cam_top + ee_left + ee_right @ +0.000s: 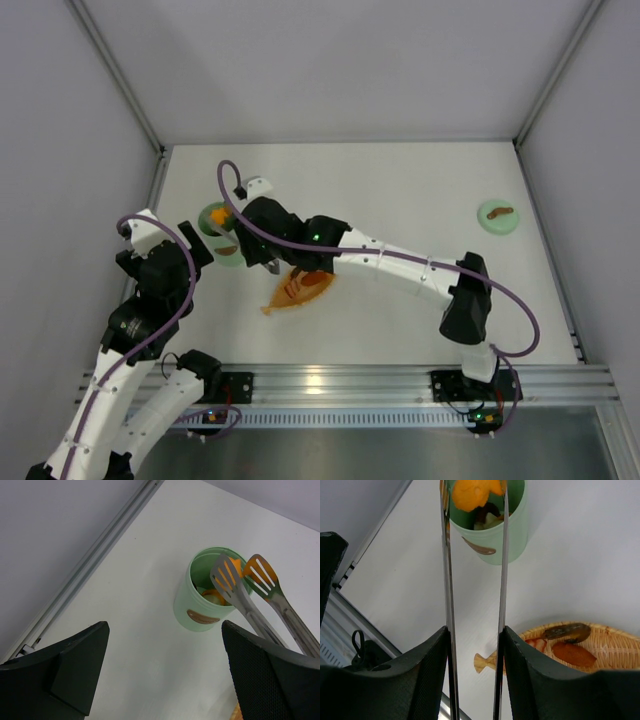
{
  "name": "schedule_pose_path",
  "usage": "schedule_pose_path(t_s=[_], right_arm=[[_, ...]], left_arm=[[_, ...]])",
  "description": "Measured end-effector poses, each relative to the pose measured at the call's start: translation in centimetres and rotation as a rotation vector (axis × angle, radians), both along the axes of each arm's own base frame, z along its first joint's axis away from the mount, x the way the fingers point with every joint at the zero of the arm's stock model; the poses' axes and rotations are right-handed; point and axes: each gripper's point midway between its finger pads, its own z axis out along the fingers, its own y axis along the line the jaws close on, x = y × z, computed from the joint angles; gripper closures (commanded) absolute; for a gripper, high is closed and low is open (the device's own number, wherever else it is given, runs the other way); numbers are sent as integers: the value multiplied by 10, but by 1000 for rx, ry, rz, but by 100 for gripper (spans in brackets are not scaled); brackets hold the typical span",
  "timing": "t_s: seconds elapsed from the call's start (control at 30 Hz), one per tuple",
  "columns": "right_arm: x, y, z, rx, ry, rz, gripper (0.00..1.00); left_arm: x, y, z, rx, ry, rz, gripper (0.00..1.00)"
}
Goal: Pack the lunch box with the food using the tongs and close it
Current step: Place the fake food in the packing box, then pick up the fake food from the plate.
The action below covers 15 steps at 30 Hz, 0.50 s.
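Observation:
The mint-green lunch box [200, 605] stands upright without its lid at the table's left, with food pieces inside. My right gripper [475, 632] is partly open on the tongs [503, 555], one slim arm against each finger. The tongs' slotted tips [227, 575] hover over the tub's mouth, a little apart, with an orange food piece [472, 492] between them. My left gripper [162, 630] stands open just short of the tub, with nothing between its fingers. The tub's lid [497, 215] lies far off at the back right.
An orange leaf-shaped tray [300, 290] lies right of the tub, under my right arm. It holds a dark piece [567, 630], an orange-brown piece [572, 652] and a red-and-white piece [535, 644]. A metal rail [95, 555] runs along the table's left edge.

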Motion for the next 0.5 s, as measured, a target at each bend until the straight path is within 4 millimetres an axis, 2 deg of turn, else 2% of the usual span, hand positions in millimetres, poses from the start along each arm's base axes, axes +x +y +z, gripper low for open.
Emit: schedule_pose_path(t_s=[0.5], right_arm=[[4, 2, 5, 9, -9, -6, 55]], left_arm=[[0, 0, 0, 0, 0, 0, 1]])
